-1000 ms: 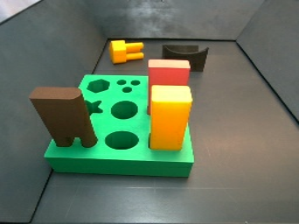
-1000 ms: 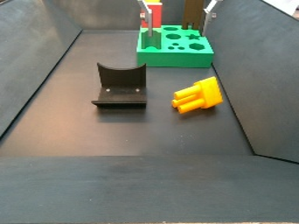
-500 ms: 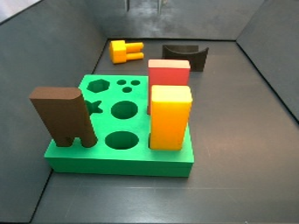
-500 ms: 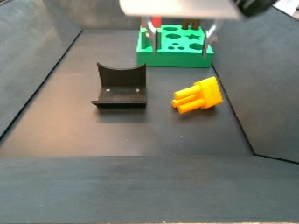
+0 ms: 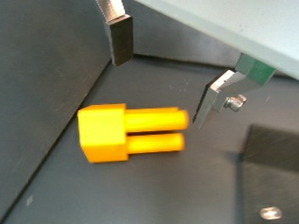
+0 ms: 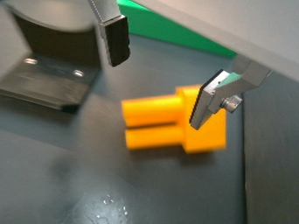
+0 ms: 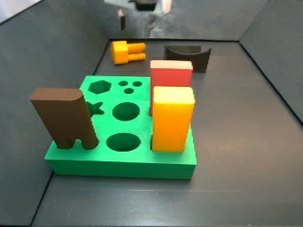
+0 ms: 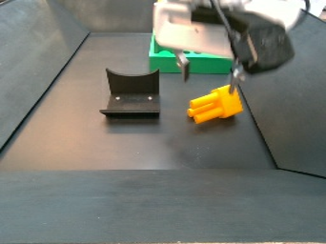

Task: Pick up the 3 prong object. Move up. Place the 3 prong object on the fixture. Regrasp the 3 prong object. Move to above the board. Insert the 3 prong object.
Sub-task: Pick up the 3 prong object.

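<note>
On the floor in a side view, the fixture sits left and bare, and the 3 prong object lies to its right, untouched. Above that piece hangs the pincer, its fingers spread wide with nothing between them. Farther back stands the board. By my judgement nothing is done yet: the pickup, the placing on the fixture, the regrasp and the insertion all remain.

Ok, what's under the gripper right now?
The 3 prong object lies on the dark floor below the gripper, whose jaws are open and touch nothing. The fixture stands beside it. The block's underside is hidden.
</note>
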You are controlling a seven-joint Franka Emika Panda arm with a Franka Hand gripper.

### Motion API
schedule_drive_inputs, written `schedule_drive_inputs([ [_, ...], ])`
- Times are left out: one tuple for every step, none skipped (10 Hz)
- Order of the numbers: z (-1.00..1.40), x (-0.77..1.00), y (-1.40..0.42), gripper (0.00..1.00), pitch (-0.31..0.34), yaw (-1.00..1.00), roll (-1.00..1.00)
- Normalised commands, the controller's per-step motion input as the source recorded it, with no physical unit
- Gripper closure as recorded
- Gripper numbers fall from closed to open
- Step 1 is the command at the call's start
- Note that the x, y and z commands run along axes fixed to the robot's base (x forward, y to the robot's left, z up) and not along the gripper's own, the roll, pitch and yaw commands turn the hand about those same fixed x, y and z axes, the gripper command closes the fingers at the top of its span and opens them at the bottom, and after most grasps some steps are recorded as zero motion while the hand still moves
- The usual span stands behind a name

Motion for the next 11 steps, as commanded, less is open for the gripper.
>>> schedule_drive_inputs([
  [-0.67, -0.25, 0.00, 0.00, -0.171, -0.83, -0.12],
  [-0.62, -0.30, 0.00, 0.00, -0.171, -0.80, -0.17],
  [-0.54, -0.26, 0.00, 0.00, -0.206, -0.79, -0.19],
  [-0.43, -0.17, 0.00, 0.00, -0.243, -0.75, -0.23],
  [-0.37, -0.05, 0.00, 0.00, -0.244, -0.59, -0.28],
  [-0.34, 0.00, 0.03, 0.00, -0.189, -0.55, -0.34],
  [-0.27, 0.03, 0.05, 0.00, -0.179, -0.53, -0.38],
  [-0.23, 0.04, 0.05, 0.00, -0.171, -0.47, -0.40],
  [-0.18, 0.09, 0.05, 0.00, -0.141, -0.47, -0.44],
  [-0.17, 0.10, 0.04, 0.00, -0.134, -0.45, -0.45],
  [-0.22, 0.02, 0.06, 0.00, -0.117, -0.33, -0.43],
])
